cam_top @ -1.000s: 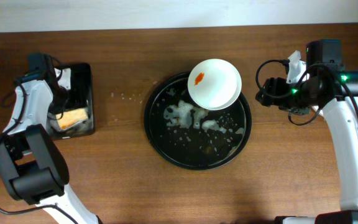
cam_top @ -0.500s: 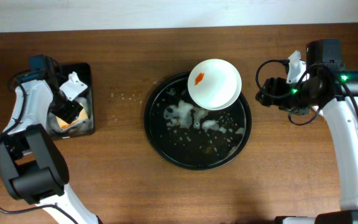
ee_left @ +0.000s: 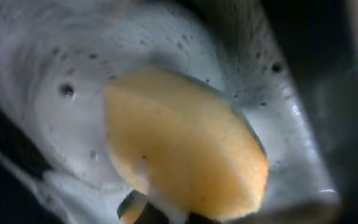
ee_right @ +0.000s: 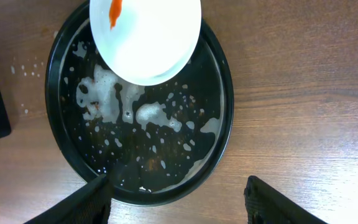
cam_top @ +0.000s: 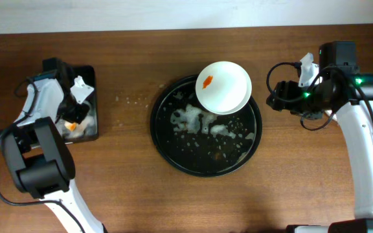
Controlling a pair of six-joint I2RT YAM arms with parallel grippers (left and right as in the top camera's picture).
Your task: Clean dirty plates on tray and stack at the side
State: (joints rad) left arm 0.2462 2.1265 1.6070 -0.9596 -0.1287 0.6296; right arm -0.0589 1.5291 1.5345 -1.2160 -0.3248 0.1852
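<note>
Wooden table (cam_top: 128, 194): left gripper (cam_top: 72, 111) clenched over yellow sponge (ee_left: 185, 155) in foamy rectangular tray (cam_top: 93, 77), grasp unclear; right gripper (ee_right: 176, 202) released beside suds-strewn round tray (cam_top: 164, 145), smeared plate (cam_top: 223, 87) overlapping its rim.

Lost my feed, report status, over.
Left gripper shut on sponge, small tray. Right gripper open, beside round tray. One smeared plate on tray rim. Nothing blocking it.

The shallow round white plate (cam_top: 223, 87) is showing one small orange smear (cam_top: 207, 81) near its edge. The large round black tray (cam_top: 153, 126) is wearing blotches and specks of white foam (cam_top: 190, 118). The wooden table (cam_top: 128, 194) is showing a warm brown with darker grain streaks. In the small black rectangular tray (cam_top: 96, 103), a yellow-orange sponge (ee_left: 185, 155) is standing out against pale grey-white suds (ee_left: 55, 81) dotted with dark bubbles. A green light (cam_top: 358, 81) is glowing on the white-and-black right arm (cam_top: 361, 142).
</note>
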